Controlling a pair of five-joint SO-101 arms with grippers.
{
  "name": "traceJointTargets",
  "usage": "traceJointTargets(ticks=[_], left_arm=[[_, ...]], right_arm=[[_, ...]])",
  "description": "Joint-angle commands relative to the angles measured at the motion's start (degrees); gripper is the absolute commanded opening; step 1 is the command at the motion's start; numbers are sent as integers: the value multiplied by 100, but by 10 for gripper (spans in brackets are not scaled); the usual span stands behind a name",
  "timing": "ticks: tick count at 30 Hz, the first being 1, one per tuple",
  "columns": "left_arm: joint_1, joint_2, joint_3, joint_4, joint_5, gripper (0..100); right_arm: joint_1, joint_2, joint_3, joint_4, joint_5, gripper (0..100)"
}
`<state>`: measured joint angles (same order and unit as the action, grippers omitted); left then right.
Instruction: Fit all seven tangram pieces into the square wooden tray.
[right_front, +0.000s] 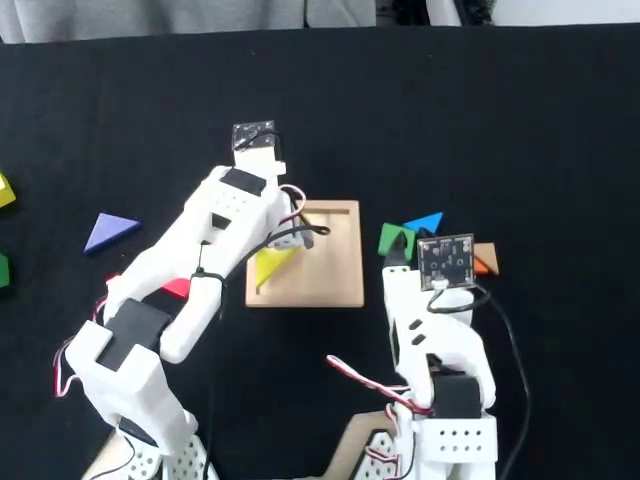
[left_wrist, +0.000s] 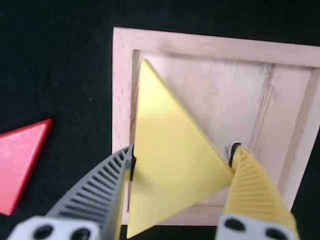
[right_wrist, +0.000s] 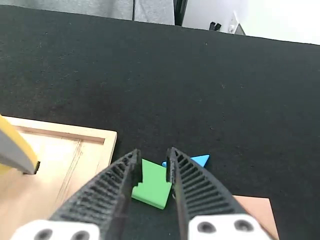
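Note:
My left gripper is shut on a large yellow triangle, which lies tilted in the square wooden tray. One corner of the triangle overhangs the tray's rim. In the high view this triangle sits at the near left of the tray, under the left arm. My right gripper is open by a narrow gap, with its fingers held well above a green piece on the cloth right of the tray. A blue triangle lies just beyond the green piece.
An orange piece lies right of the green piece and blue triangle. Left of the tray are a red triangle and a purple triangle. Small yellow and green pieces sit at the table's left edge.

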<state>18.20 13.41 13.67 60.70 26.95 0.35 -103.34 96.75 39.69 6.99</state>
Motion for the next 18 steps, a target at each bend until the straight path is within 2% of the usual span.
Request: traceJointTargets(ticks=[1, 8, 18], left_arm=[[22, -264, -22, -70, 26, 137], [22, -264, -22, -70, 62, 281], [13, -264, -22, -70, 62, 289]], right_arm=[[97, -514, -22, -149, 9, 96], [97, -514, -22, -149, 18, 96], [97, -514, -22, -149, 18, 96]])
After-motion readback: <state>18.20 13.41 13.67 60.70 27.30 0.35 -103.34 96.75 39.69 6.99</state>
